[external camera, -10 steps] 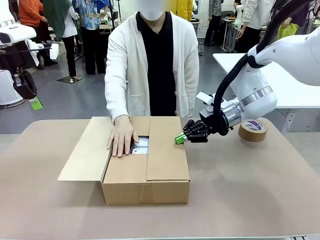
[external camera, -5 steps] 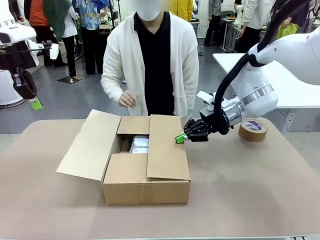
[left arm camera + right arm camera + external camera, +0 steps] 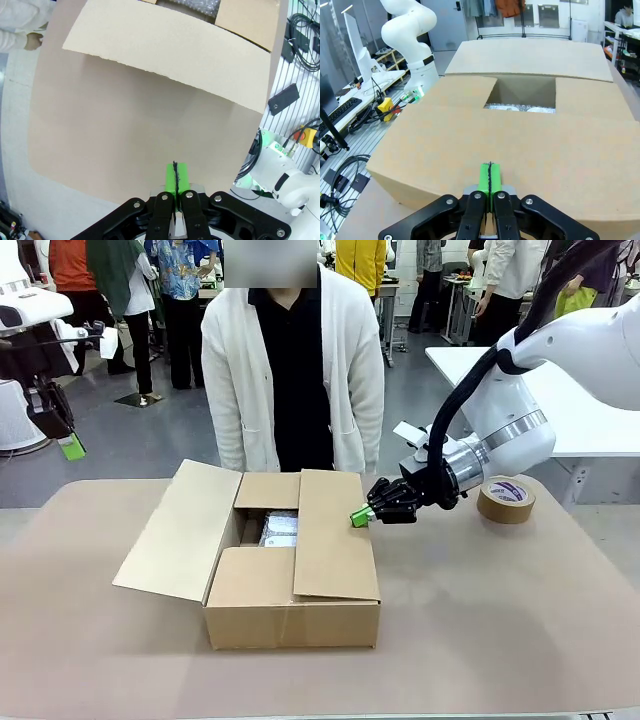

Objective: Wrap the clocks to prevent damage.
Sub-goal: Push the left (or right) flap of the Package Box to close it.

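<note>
A cardboard box (image 3: 292,580) stands mid-table with its left flap (image 3: 178,530) tilted up and its right flap lying flat. Through the gap a bubble-wrapped bundle (image 3: 281,528) shows inside; no clock face can be made out. My right gripper (image 3: 360,517) is shut with its green pads together, at the outer edge of the right flap. The right wrist view looks over the box top (image 3: 530,135) to the bubble wrap (image 3: 520,107). My left gripper (image 3: 70,447) hangs high at the far left, shut and holding nothing. Its wrist view looks down on the raised flap (image 3: 170,55).
A person in a white cardigan (image 3: 292,370) stands behind the box, arms down; one hand (image 3: 34,40) shows in the left wrist view. A roll of brown tape (image 3: 505,500) lies at the table's right, behind my right arm. Bare tabletop (image 3: 480,620) surrounds the box.
The person lifted the hand off the box's left side and straightened up, arms down. The left flap rose a little. Neither gripper moved.
</note>
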Tool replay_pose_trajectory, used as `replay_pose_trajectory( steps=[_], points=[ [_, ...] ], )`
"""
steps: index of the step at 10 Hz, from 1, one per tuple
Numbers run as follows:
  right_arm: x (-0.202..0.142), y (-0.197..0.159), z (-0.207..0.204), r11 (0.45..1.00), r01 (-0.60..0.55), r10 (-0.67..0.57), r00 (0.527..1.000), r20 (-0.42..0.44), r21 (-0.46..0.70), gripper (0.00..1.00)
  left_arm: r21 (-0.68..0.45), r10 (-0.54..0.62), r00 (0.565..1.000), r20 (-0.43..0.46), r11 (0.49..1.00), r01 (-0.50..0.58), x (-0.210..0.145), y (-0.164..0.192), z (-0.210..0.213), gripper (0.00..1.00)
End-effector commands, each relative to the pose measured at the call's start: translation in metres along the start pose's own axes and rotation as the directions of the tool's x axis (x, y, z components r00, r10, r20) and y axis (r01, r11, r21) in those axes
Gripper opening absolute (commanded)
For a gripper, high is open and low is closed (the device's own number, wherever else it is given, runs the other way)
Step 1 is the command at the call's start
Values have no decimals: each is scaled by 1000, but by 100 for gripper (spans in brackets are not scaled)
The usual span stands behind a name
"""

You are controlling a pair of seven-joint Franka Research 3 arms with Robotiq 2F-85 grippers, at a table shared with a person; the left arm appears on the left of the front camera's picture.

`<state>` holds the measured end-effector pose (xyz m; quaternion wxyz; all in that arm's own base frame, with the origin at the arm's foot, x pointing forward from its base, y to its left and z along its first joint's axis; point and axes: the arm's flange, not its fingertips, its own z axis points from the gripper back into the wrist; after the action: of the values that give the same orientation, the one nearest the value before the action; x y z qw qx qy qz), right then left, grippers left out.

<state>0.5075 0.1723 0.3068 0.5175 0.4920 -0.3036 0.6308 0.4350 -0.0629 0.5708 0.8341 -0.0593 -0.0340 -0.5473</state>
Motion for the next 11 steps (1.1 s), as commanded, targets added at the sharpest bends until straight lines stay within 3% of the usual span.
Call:
replay_pose_trajectory(
  steps=[1,6,7,8,9,11],
  points=[
    [-3,-1,-2,1000,1,-1,1000,0,-5,1,1,2,1000,3,1000,-2,-1,1,1,0],
    [-3,-1,-2,1000,1,-1,1000,0,-5,1,0,0,1000,0,1000,0,0,0,0,0],
    [-3,-1,-2,1000,1,-1,1000,0,-5,1,-76,-155,984,93,984,162,-10,25,-19,0],
    [-3,-1,-2,1000,1,-1,1000,0,-5,1,-121,-290,936,199,941,317,-16,44,-32,0],
    [-3,-1,-2,1000,1,-1,1000,0,-5,1,-61,-372,870,325,909,412,-34,46,-60,0],
    [-3,-1,-2,1000,1,-1,1000,0,-5,1,10,-343,777,528,917,398,-57,57,-88,0]
  ],
)
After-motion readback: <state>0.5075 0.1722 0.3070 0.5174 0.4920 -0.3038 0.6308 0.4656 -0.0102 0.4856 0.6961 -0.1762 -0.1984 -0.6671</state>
